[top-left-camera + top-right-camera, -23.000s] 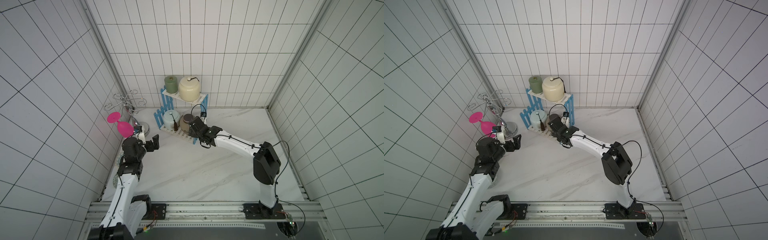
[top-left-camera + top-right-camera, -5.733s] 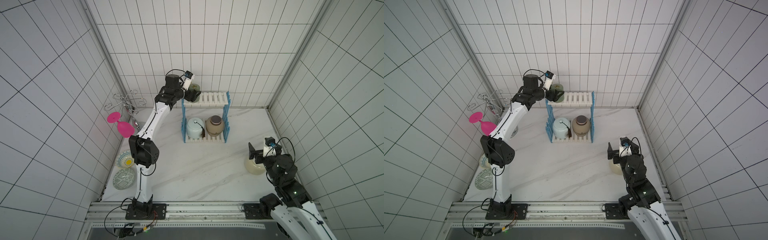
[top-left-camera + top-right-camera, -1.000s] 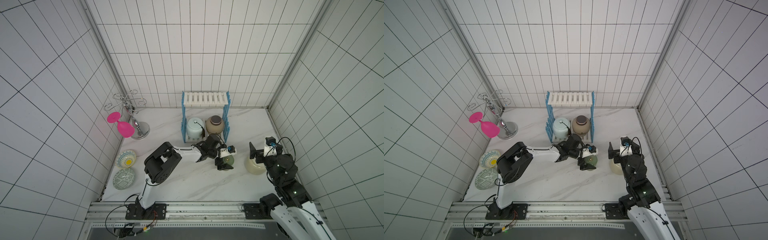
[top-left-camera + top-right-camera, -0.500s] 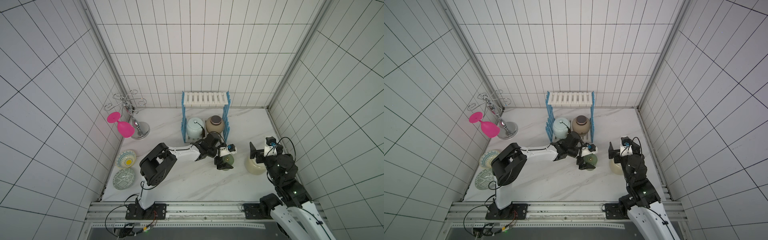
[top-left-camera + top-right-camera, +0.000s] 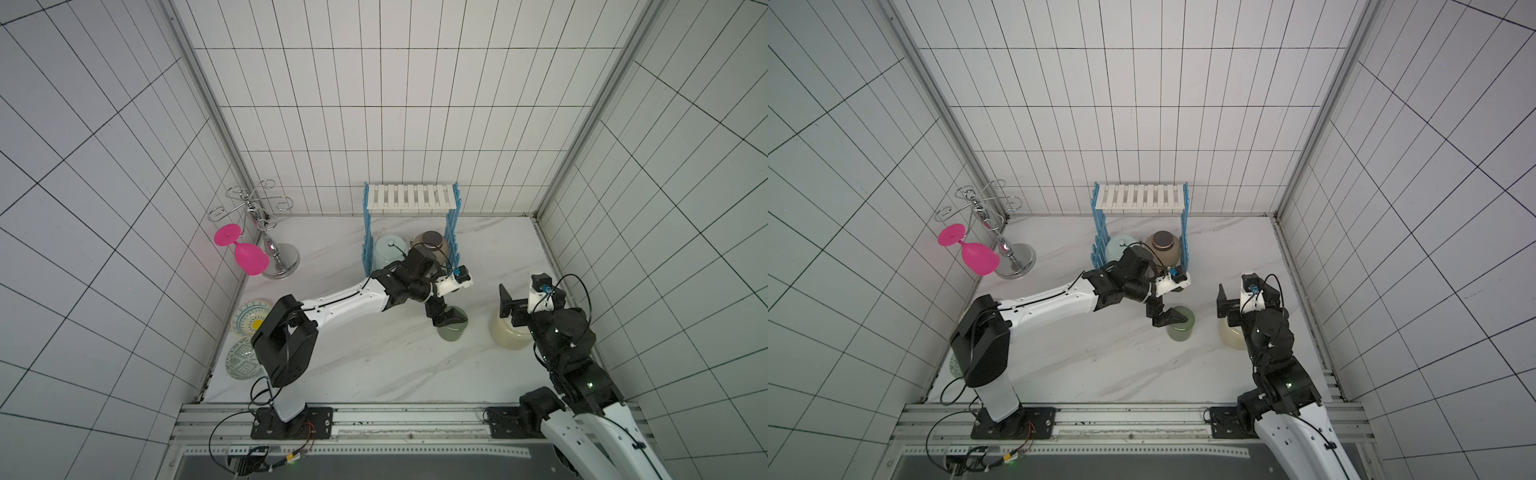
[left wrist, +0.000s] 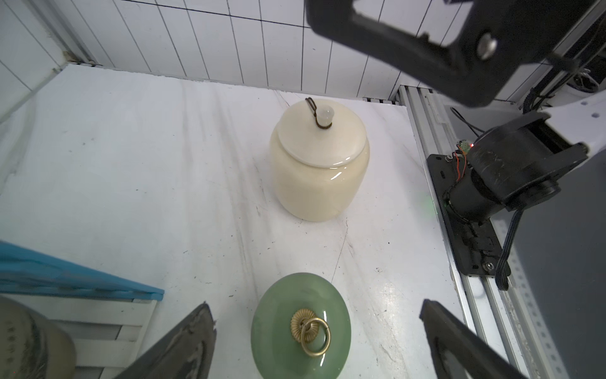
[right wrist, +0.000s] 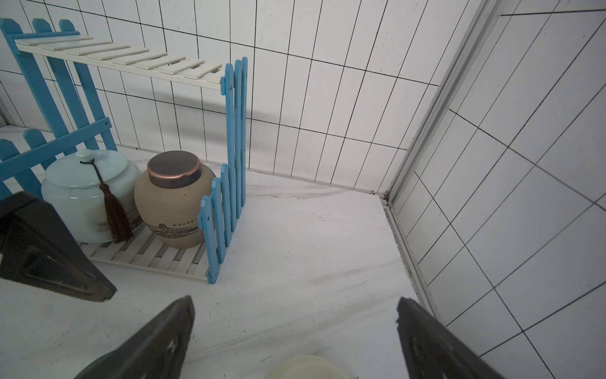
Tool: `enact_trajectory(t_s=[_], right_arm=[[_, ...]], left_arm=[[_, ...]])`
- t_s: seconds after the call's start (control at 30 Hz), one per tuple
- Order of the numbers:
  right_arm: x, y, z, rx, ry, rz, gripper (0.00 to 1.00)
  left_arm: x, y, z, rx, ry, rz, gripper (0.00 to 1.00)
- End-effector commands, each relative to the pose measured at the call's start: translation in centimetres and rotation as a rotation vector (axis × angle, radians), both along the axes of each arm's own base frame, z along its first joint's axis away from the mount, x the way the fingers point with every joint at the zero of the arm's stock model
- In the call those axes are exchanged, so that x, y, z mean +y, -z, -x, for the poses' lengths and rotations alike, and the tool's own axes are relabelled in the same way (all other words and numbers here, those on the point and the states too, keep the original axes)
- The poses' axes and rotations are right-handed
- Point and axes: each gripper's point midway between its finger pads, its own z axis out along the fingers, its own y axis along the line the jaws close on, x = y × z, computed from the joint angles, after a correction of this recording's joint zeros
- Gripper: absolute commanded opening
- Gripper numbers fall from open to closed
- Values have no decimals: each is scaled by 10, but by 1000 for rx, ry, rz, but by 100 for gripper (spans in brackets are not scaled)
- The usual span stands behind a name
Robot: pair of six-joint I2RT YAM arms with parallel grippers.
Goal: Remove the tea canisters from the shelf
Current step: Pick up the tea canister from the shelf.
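The left hand [image 6: 314, 305] hangs with its jaws spread wide either side of the sage-green canister [image 6: 301, 325], gaps showing on both sides; that canister stands on the table [image 6: 131, 164] near the cream jar [image 6: 318, 170], over which the right hand [image 7: 295, 302] hovers, also wide apart and empty. The pale-blue jar [image 7: 85, 193] and tan-brown jar [image 7: 173, 210] sit side by side on the lower board of the shelf [image 7: 147, 256]. They look like glazed ceramic: probably heavy, slick, breakable and loose-lidded, so grip the belly, not the knob. Only the right wrist view shows the tassel and body print; the top views give mostly lids.
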Motion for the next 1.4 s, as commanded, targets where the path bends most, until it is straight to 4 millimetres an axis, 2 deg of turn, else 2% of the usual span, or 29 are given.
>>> enact_trajectory(t_s=[0.0,0.2,0.53,0.73,0.87,1.03,1.2,1.37], right_arm=[[0,5,-1,14,3,-6,99],[5,6,-2,44,-23,-16,99],[22,4,-11,213,-62,-46,99],[33,-16,-23,277,-66,-97,99],[48,-27,-31,332,-105,-126,99],[64,-32,-44,418,-125,-145,99],[84,-32,-60,473,-162,-152,97],[108,-34,-77,517,-194,-126,97]], left_arm=[[23,-16,-14,44,-103,-35,99],[60,-33,-21,1,-210,-117,99],[129,-57,-32,14,-378,-142,98],[168,-65,-41,36,-481,-135,99],[196,-65,-45,35,-550,-138,99],[232,-70,-56,71,-659,-73,99],[254,-81,-62,105,-721,5,99],[278,-77,-66,89,-783,17,99]])
